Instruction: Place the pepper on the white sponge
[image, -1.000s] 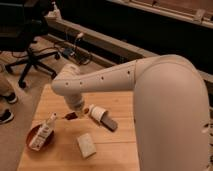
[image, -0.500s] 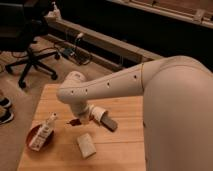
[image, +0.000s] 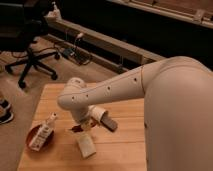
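Since the earlier frames the arm (image: 115, 87) has swung lower and nearer to the front of the wooden table (image: 120, 150), carrying the gripper (image: 80, 125) down until it hangs just above the white sponge (image: 86, 146). Its fingers are pressed together on the pepper (image: 76, 128), a small slender dark-red chili that juts out to the left of the fingertips, a little above the tabletop.

Directly below and slightly right of the gripper lies the white sponge, an off-white soft-edged block set at a slant; the pepper is close above its upper end but appears not to touch it. Just right of the gripper a dark grey block with a white cylinder end (image: 104, 118) rests on the wood. Left of it sits a red-brown bowl (image: 35, 136) with a long white labelled packet (image: 43, 132) leaning out of it, near the table's left edge.

Bare wood lies in front of the sponge and to its right, up to the robot's white body (image: 180, 125). That body covers the table's right side. The wrist hides most of the fingers, so the exact contact with the pepper is hard to make out. Beyond the table an office chair (image: 27, 47) is partly cut off at the left.
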